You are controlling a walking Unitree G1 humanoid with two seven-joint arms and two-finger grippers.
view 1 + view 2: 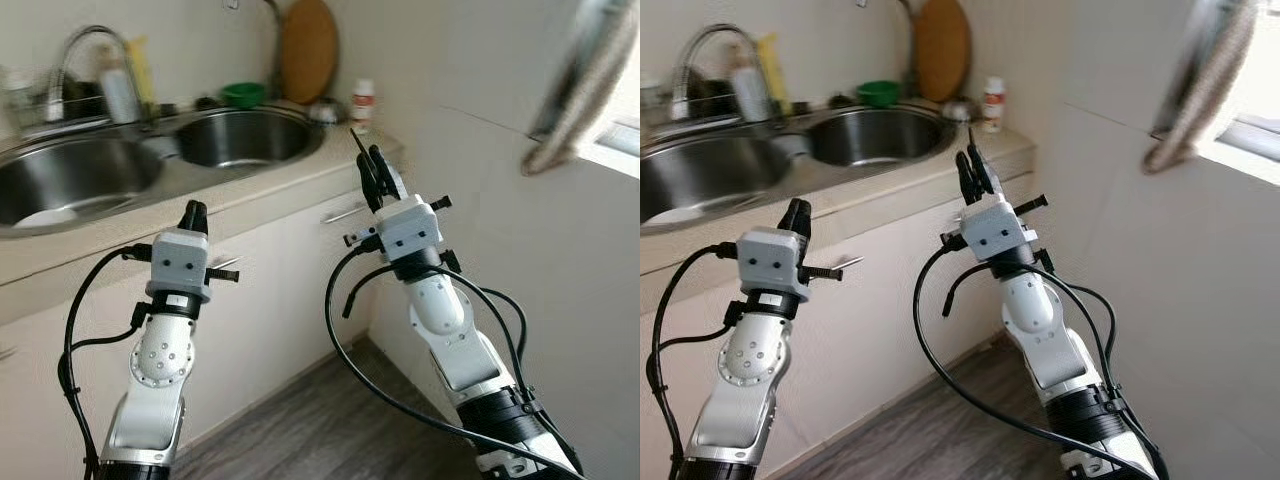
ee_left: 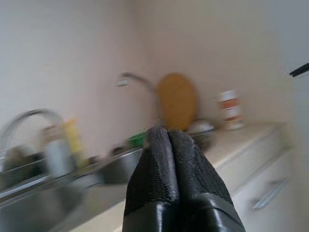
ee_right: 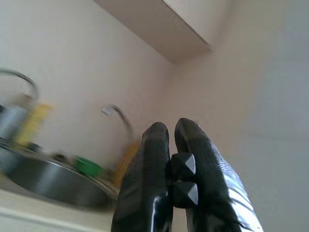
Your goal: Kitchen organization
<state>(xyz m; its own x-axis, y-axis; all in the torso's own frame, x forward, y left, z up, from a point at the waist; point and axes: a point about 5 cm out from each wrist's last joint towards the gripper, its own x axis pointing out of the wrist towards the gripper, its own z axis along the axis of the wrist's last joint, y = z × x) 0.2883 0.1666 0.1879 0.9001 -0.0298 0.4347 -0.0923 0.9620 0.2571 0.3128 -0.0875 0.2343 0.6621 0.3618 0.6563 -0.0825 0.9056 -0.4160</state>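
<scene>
A double steel sink (image 1: 120, 170) sits in a beige counter (image 1: 300, 175) ahead of me. My left gripper (image 1: 194, 214) is raised before the counter's front edge, its fingers (image 2: 169, 169) pressed together and holding nothing. My right gripper (image 1: 372, 172) stands upright beside the counter's right end, fingers (image 3: 166, 169) shut on a thin black stick. On the counter behind the sinks stand a round wooden cutting board (image 1: 308, 48), a green bowl (image 1: 243, 94), a small white bottle with a red label (image 1: 362, 102), a clear soap bottle (image 1: 120, 92) and a yellow bottle (image 1: 142, 70).
A curved tap (image 1: 85, 45) rises over the left basin, which holds a white dish (image 1: 45, 216). Cabinet doors with a metal handle (image 1: 345, 213) lie below the counter. A white wall (image 1: 520, 250) closes the right side, with a cloth (image 1: 580, 85) hanging near a window. Wood floor (image 1: 330, 430) lies below.
</scene>
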